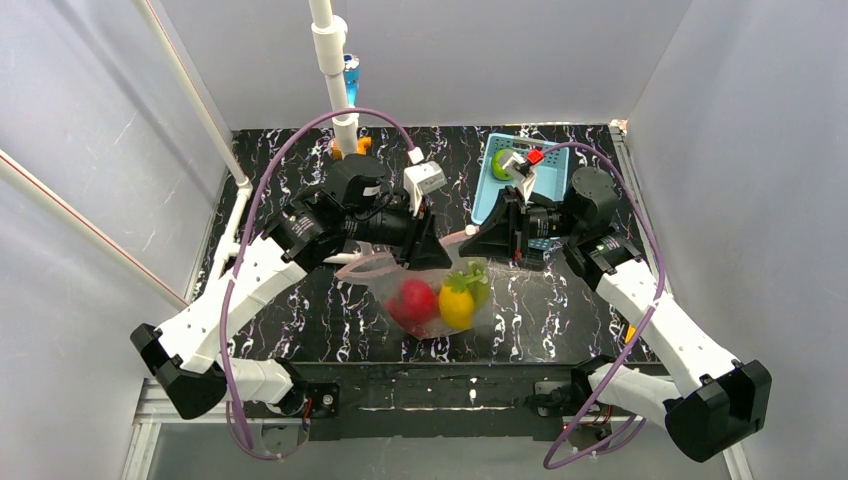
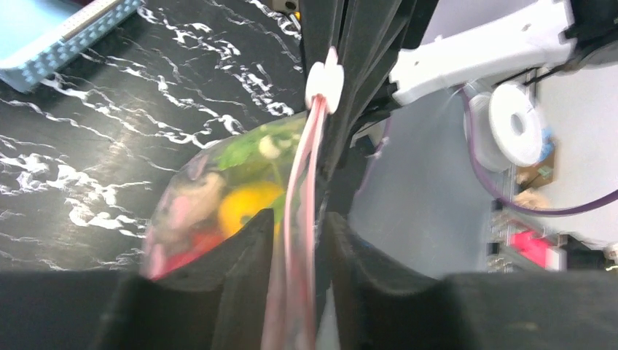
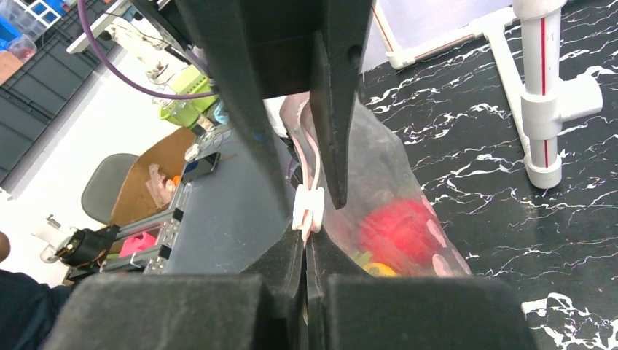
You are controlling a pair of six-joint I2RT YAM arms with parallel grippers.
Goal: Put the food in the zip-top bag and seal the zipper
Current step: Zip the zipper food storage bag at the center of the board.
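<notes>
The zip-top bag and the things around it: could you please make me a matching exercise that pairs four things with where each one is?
Things:
1. red tomato
2. white slider
3. light-blue basket
4. white pipe post

Places:
A. far side of the table, right of centre
B. on the pink zipper
C. far edge of the table, left of centre
D. inside the zip-top bag

Pairs: 1-D; 2-B; 3-A; 4-C

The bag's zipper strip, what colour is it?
Pale pink zipper strip, clearest in the left wrist view.
</notes>
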